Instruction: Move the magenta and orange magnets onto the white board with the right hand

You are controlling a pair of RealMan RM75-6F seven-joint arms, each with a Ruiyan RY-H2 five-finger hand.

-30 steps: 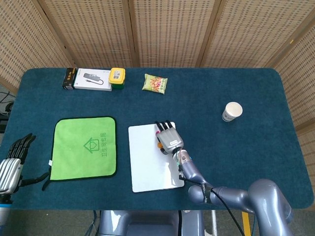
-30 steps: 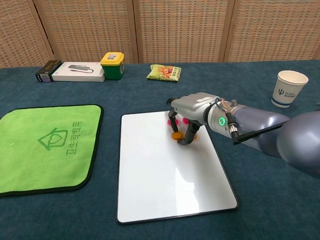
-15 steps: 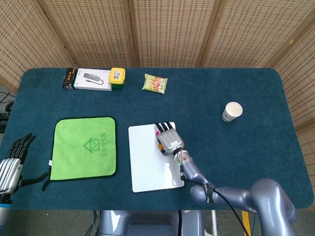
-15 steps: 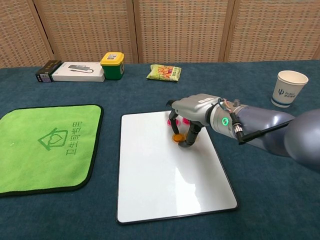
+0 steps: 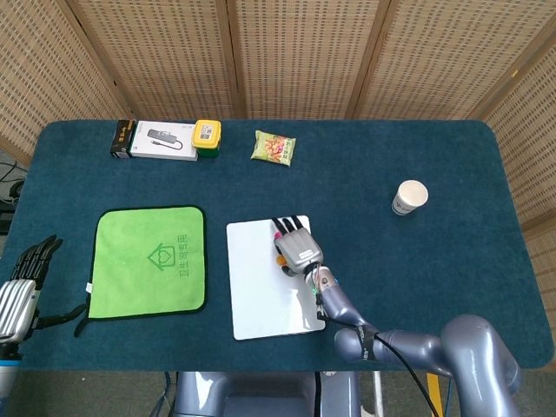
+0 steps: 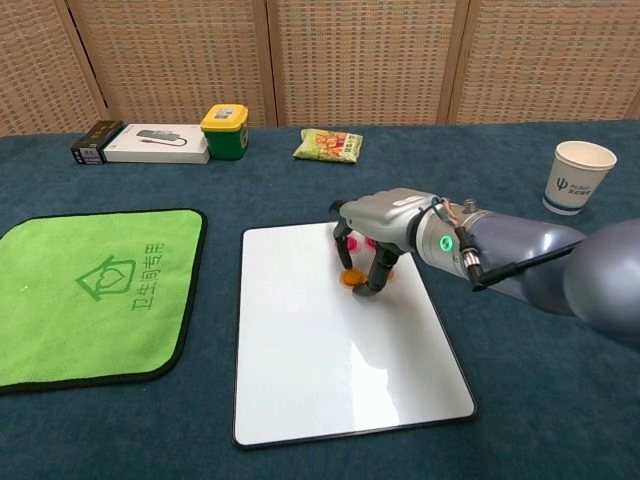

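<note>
- My right hand hung over the far right part of the flat white rectangular board, fingers curved downward and spread like a claw around the small round orange magnet; I could not tell whether any fingertip actually touched it.
- The orange magnet lay flat on the board's surface, under my fingers.
- The small magenta magnets sat just behind it, near the board's far edge, partly hidden by the hand.
- In the head view the same right hand covered the board's far right corner, and only a sliver of orange showed at its left side.
- My left hand stayed out at the table's near left edge, well left of the board, fingers loosely apart with nothing in them.
- Left of the board lay a bright green cloth with a dark border, printed with a house outline and Chinese characters I could not read.
- Beyond the board, a green-and-yellow snack packet lay on the dark blue tablecloth.
- Far left of that stood a green tub with a yellow lid beside a flat white-and-black product box.
- Far right of the board stood a white paper cup with a small blue logo and lettering too small to read.
</note>
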